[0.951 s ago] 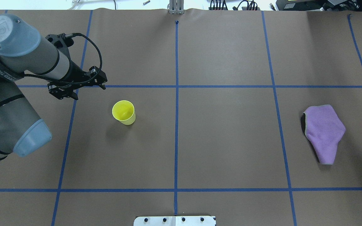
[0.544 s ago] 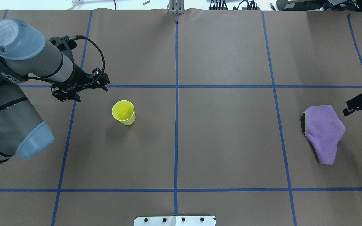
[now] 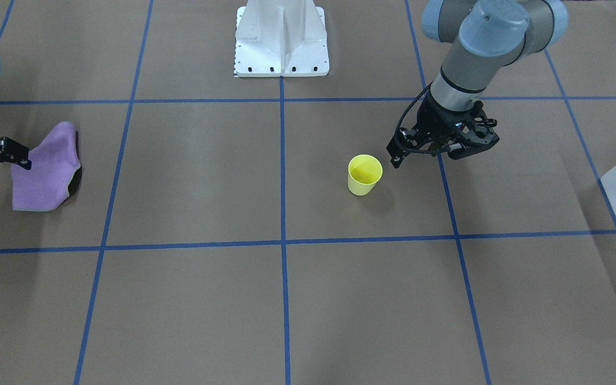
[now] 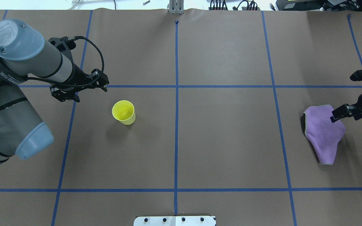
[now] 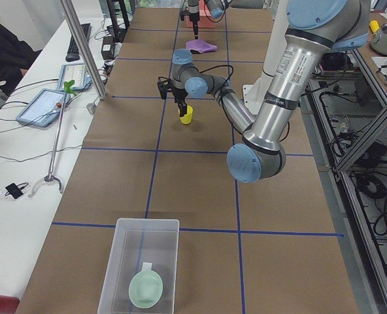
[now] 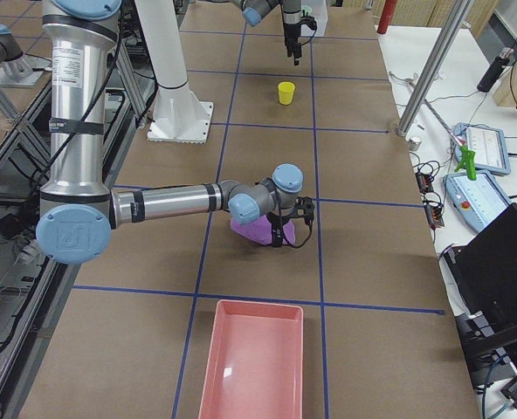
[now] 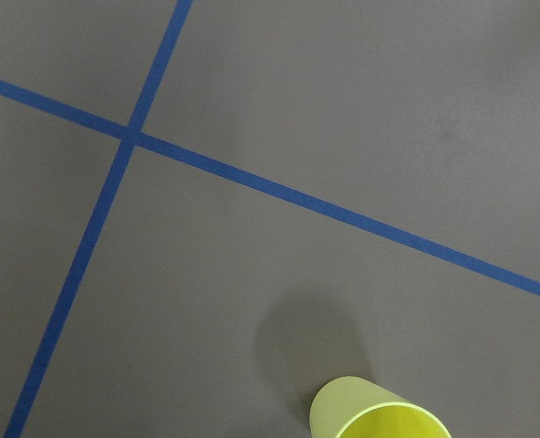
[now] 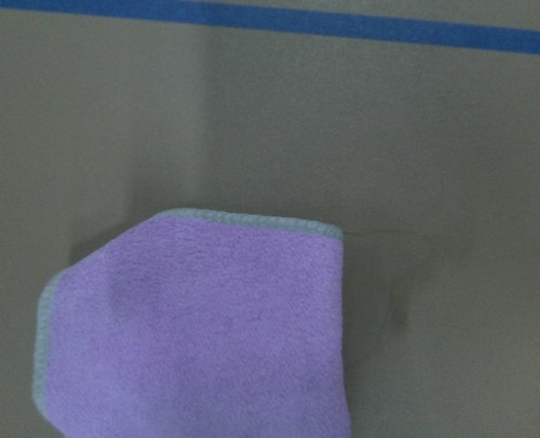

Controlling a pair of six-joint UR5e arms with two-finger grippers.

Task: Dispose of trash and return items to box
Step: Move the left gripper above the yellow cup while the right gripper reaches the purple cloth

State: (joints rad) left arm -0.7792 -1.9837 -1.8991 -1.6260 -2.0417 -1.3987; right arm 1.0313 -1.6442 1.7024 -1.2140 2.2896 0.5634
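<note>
— What is changed since half a second ago?
— The right gripper [image 4: 344, 113] is brought in over the edge of the purple cloth [image 4: 324, 133], its fingers seen parted. The left arm is hardly shifted.
— And the surface?
— The table [image 4: 225, 141] is papered brown and gridded with blue tape. The box [image 5: 125, 261] is set at its left end, with the bowl [image 5: 146, 288] inside. The cup [image 4: 123, 112] is stood upright near the left gripper [image 4: 90, 94], which is held open above the table, apart from the cup.

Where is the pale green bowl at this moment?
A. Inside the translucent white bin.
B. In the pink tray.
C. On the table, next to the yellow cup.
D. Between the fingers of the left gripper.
A: the exterior left view shows the green bowl resting on the bottom of the translucent bin, far from the yellow cup.
</note>
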